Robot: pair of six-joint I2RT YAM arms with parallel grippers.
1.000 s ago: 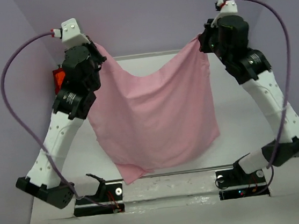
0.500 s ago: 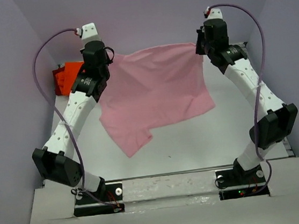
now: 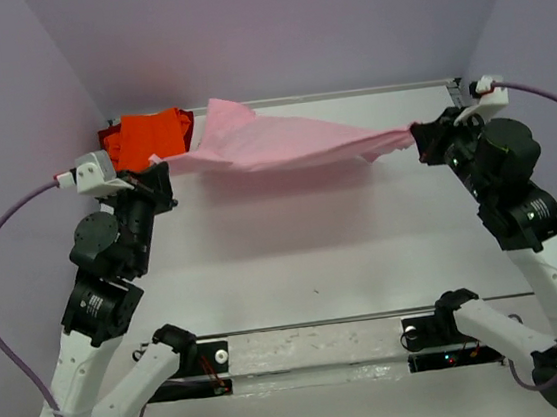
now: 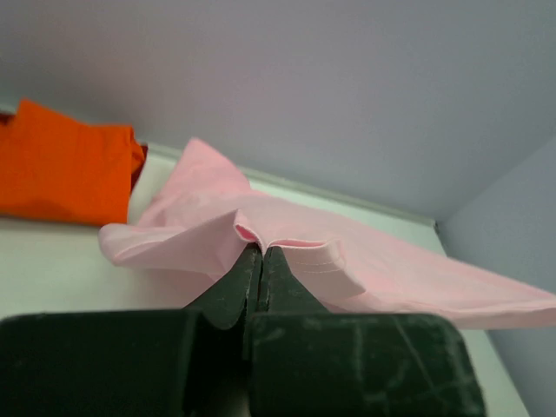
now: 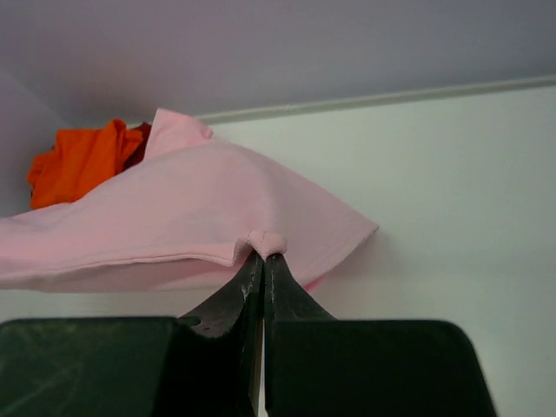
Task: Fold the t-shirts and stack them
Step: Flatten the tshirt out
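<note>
The pink t-shirt (image 3: 281, 143) now stretches nearly flat in mid-air over the far worktop (image 3: 315, 265), no longer hanging like a curtain as it did half a second ago. The left fingers (image 4: 228, 291) and right fingers (image 5: 294, 302) are clamped on its opposite ends. Its left end is just beside the orange t-shirts (image 3: 145, 138) in the far-left corner.

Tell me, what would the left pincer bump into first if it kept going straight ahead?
The left pincer is pinching the pink t-shirt, so that cloth comes first. Beyond it probably the purple back wall, though depth is hard to judge. The orange t-shirts sit off to the side.
</note>
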